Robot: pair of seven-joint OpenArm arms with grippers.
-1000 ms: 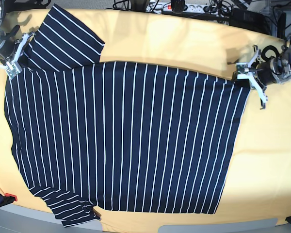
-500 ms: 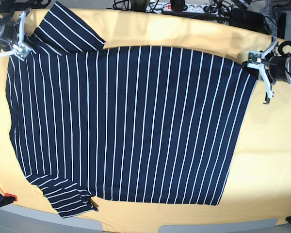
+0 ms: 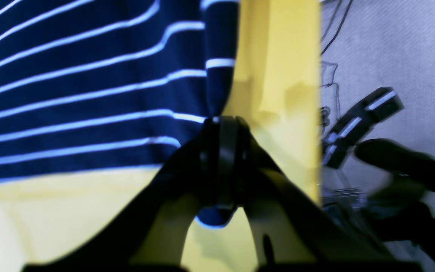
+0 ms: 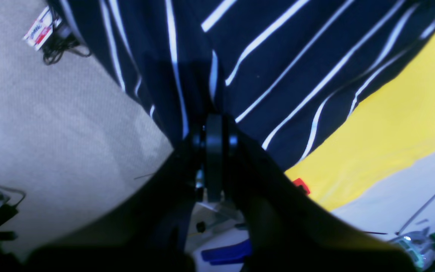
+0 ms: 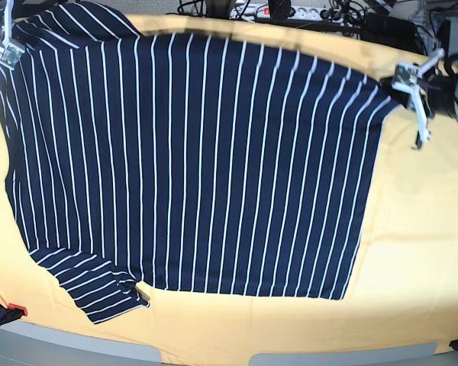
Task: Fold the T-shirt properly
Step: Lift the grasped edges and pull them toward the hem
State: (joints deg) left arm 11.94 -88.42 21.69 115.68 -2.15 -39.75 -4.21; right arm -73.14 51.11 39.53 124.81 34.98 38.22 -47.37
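The T-shirt (image 5: 198, 168), dark navy with thin white stripes, lies spread across the yellow table cover (image 5: 420, 252). Its far edge is pulled up and taut between both grippers. In the base view my left gripper (image 5: 401, 82) is at the far right, shut on the hem corner. The left wrist view shows that gripper (image 3: 221, 126) pinching the T-shirt (image 3: 89, 94), with a bit of cloth poking out behind the fingers. My right gripper (image 5: 4, 47) is at the far left corner. In the right wrist view this gripper (image 4: 213, 126) is shut on a bunched fold of the T-shirt (image 4: 278, 56).
One sleeve (image 5: 99, 286) lies flat at the front left. A power strip (image 5: 278, 11) and cables run along the far table edge. A red clamp (image 5: 11, 310) sits at the front left corner. Grey floor lies beyond the table's edges.
Both grippers have moved toward the far edge of the table, drawing the shirt's far edge with them. The cloth now stretches further back but the far left sleeve still shows.
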